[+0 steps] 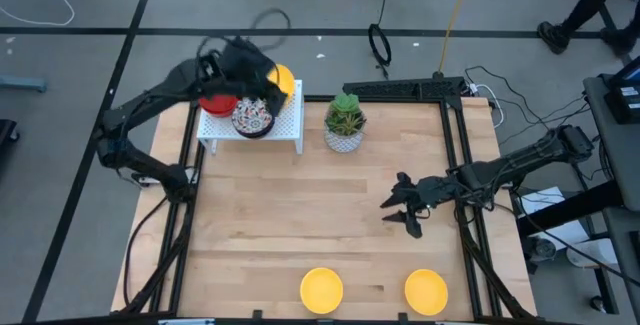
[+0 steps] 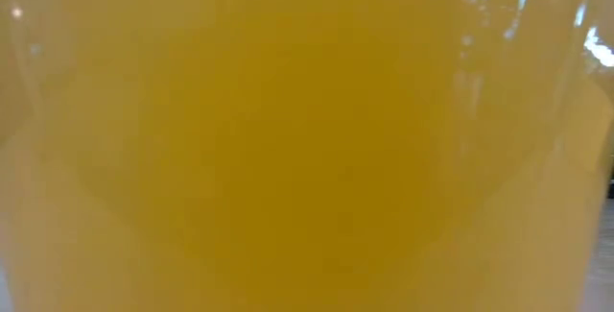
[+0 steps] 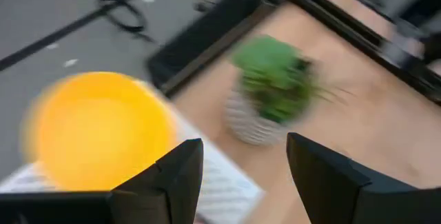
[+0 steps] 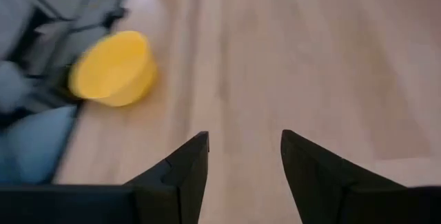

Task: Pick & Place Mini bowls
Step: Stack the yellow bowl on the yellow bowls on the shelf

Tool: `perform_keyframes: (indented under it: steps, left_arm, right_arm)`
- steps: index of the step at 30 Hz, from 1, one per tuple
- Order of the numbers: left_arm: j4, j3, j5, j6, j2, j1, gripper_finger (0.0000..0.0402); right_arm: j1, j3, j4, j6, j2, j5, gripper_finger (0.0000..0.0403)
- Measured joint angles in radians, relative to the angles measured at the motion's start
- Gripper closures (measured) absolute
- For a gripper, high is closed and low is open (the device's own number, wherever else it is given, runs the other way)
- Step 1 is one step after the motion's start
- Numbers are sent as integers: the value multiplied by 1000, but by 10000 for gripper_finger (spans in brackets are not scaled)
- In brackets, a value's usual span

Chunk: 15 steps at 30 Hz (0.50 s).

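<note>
On the white rack (image 1: 290,125) at the table's far left stand a red bowl (image 1: 216,103), a floral bowl (image 1: 253,118) and a yellow bowl (image 1: 284,78). My left gripper (image 1: 262,83) hovers above them. In its wrist view it is open (image 3: 244,148) and empty, with the yellow bowl (image 3: 96,131) just ahead. Two more yellow bowls (image 1: 321,290) (image 1: 426,291) sit at the near edge. One yellow bowl (image 2: 307,139) fills the low view. My right gripper (image 1: 398,215) hangs open over the table's right middle (image 4: 244,141), and a yellow bowl (image 4: 114,69) lies ahead of it.
A white pot with a green plant (image 1: 345,123) (image 3: 272,89) stands to the right of the rack. Bare wood lies across the table's middle (image 1: 300,215). Black frame rails (image 1: 455,115) run along the table's sides, and cables lie on the floor beyond the far edge.
</note>
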Motion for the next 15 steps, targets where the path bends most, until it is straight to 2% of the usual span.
perform_keyframes:
  steps: [7, 15]
  left_arm:
    - [-13, -6, 0, -82, 48, -307, 188]
    - [10, -70, -5, -230, 139, -610, 188]
  right_arm:
    - [112, 0, 32, 93, 0, -40, 234]
    - [172, 0, 34, 94, 0, 12, 234]
